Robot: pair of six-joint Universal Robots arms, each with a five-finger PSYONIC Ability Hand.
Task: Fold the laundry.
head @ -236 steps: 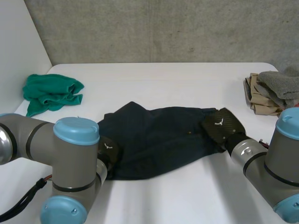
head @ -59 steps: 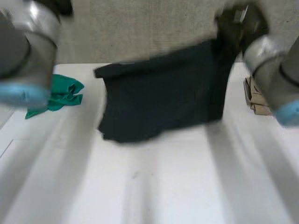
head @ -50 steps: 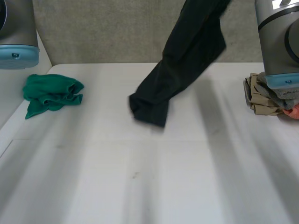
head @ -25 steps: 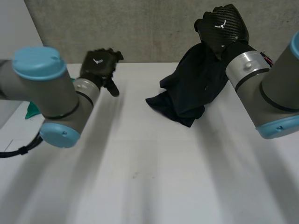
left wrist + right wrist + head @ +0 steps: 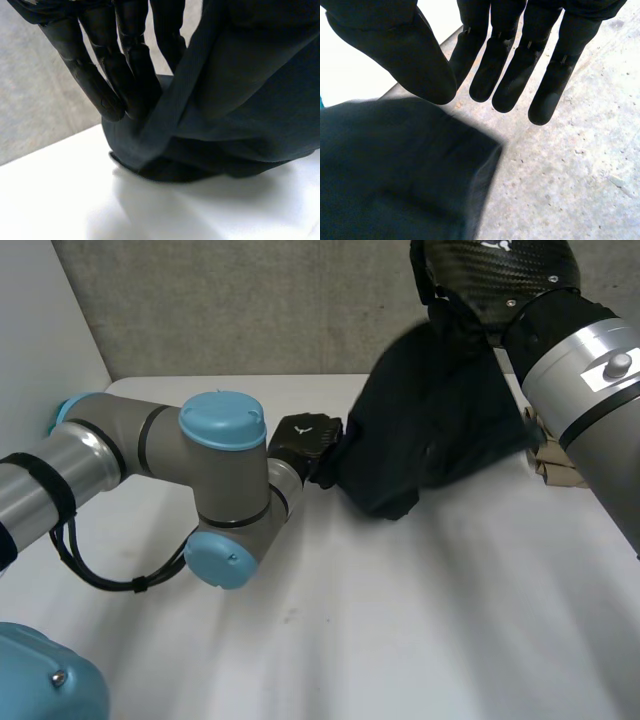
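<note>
A dark navy garment (image 5: pixel 430 430) hangs bunched from my right hand (image 5: pixel 490 280), which is raised high over the far right of the table. Its lowest fold hangs above the white table (image 5: pixel 400 620). In the right wrist view the right hand (image 5: pixel 505 60) has straight fingers, and the garment (image 5: pixel 385 170) is caught under its thumb. My left arm reaches across, with the left hand (image 5: pixel 300 435) at the garment's lower left edge. In the left wrist view the left hand's fingers (image 5: pixel 125 65) are closed on a hem band of the garment (image 5: pixel 240 100).
A beige and grey pile of clothes (image 5: pixel 548 462) lies at the table's right edge, partly behind my right arm. A concrete wall backs the table. My left arm spans the table's left half, and the near table is bare.
My left hand was open and apart at the left; it has swung right to the garment's lower edge and closed. My right hand has lifted the garment higher.
</note>
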